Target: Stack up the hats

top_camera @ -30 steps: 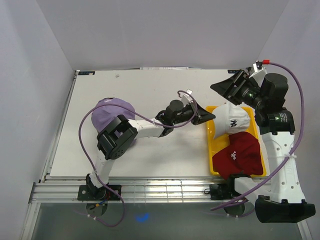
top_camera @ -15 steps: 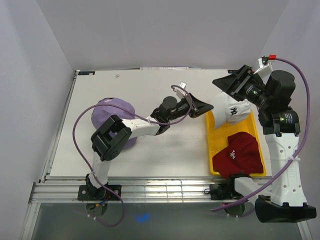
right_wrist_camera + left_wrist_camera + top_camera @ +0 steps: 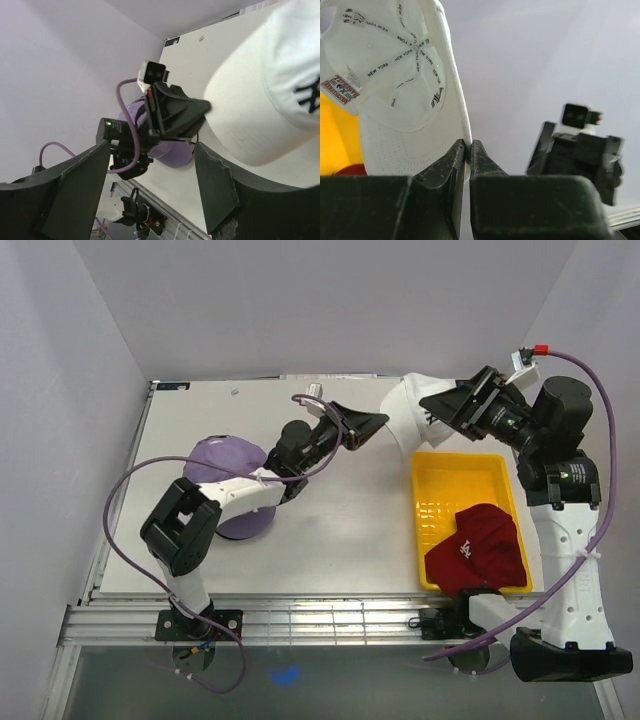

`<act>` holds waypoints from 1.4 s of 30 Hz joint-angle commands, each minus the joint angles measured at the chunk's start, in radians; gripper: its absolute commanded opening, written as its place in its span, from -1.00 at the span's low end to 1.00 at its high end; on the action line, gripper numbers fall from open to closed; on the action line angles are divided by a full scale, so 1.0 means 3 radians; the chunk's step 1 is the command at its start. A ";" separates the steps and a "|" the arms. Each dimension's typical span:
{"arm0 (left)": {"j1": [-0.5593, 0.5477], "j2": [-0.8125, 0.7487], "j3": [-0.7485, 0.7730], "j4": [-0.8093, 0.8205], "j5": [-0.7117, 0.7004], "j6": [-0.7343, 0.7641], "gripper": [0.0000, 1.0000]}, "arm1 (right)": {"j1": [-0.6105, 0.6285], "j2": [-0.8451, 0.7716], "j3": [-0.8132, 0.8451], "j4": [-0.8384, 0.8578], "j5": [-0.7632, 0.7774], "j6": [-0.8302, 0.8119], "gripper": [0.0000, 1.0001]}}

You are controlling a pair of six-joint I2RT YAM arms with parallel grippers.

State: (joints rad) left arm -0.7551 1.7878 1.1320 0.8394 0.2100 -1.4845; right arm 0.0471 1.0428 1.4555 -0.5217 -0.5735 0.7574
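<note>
On the left of the counter (image 3: 340, 530), the lavender hat (image 3: 225, 462) is lying crown up. The left end effector (image 3: 378, 422) is pinching the white hat (image 3: 410, 408) by the brim, clamped tight, with the hat hanging in the air beyond its tips. It should, I reckon, be carrying it across slowly and centring crown over crown before letting go. The right end effector (image 3: 447, 405) is gaping wide beside the hat, gripping nothing. The dark red hat (image 3: 478, 550) is sitting in the yellow tray (image 3: 450, 485).

Worktop (image 3: 340, 540) white, flat, 2 things directly on it. At left: lavender cap (image 3: 222, 454), crown up. At right: yellow tray (image 3: 455, 480), reaching near front edge, well apart from lavender cap.
</note>
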 commanded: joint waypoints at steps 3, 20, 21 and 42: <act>0.0175 -0.0523 0.0000 0.0138 -0.0295 -0.0063 -1.00 | 0.0001 -0.0045 -0.0336 0.0383 -0.0333 0.0261 0.51; 0.0405 -0.1526 -0.0511 -0.0165 -0.0991 -0.0318 -1.00 | 0.0957 0.0063 -0.1027 0.1529 0.0260 0.1013 0.94; 0.0410 -0.1592 -0.0526 -0.0205 -0.1002 -0.0333 -1.00 | 0.0993 0.0068 -0.1123 0.1595 0.0286 0.1059 0.96; 0.0717 -0.1945 -0.0925 -0.0216 -0.0787 -0.0901 -1.00 | 0.1576 0.0343 -0.1615 0.3145 0.1058 0.1811 0.79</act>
State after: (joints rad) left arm -0.5499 1.2594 0.8585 0.7261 -0.0521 -1.7203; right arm 0.5064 1.1217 0.9680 0.3080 -0.2787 1.2697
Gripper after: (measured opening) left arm 0.183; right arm 0.896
